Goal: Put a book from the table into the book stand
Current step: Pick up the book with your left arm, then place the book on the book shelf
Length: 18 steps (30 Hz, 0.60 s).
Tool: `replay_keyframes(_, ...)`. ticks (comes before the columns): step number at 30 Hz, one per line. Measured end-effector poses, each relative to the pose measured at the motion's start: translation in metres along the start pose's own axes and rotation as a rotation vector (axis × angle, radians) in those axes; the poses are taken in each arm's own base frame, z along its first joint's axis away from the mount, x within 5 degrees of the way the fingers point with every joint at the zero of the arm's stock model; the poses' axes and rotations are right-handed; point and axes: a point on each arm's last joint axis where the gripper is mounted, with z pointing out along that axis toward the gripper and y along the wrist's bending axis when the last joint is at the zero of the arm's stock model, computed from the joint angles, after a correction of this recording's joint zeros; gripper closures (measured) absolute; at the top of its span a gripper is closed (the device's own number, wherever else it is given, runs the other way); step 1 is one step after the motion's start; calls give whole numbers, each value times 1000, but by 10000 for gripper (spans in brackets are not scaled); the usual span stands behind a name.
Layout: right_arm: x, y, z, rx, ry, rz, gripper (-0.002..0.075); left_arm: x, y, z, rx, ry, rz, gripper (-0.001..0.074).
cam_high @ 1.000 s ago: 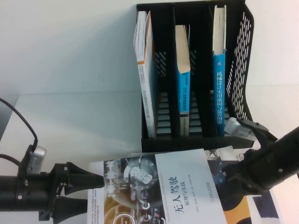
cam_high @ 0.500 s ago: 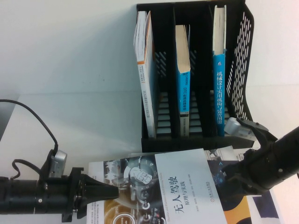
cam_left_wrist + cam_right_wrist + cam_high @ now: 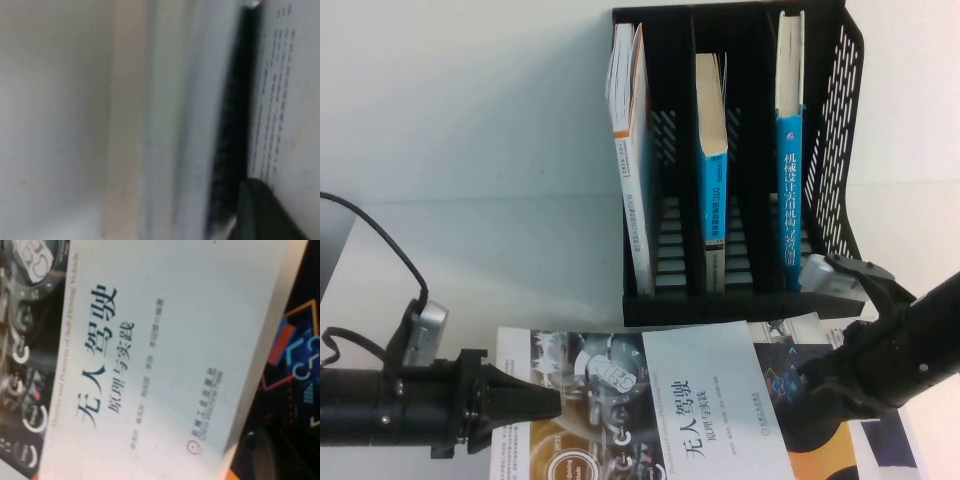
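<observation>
Left tool, right tool, glossy flat book

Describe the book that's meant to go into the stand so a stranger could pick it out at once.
Start at the black stand at the back of the table; in front of it lie overlapping books between the left tool and the right tool. The book is the top one: white cover, black Chinese title, grey dashboard picture, unlike the dark one with orange shapes beneath it.
</observation>
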Motion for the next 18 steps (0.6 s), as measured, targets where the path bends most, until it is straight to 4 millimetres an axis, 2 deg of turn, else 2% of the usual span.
replay_keyframes(4, -1, 5, -13, 47, -67, -59, 729, 6, -35, -16, -23, -43, 101, 633)
replay_keyframes(7, -1, 14, -29, 61, -141, -99, 729, 6, -72, -31, -41, -78, 194, 633)
replay_keyframes(13, 6, 33, -56, 56, -234, -162, 729, 11, -168, -61, -133, -119, 390, 633)
replay_keyframes(18, 16, 46, -72, 35, -260, -202, 729, 23, -239, -76, -269, -110, 437, 633)
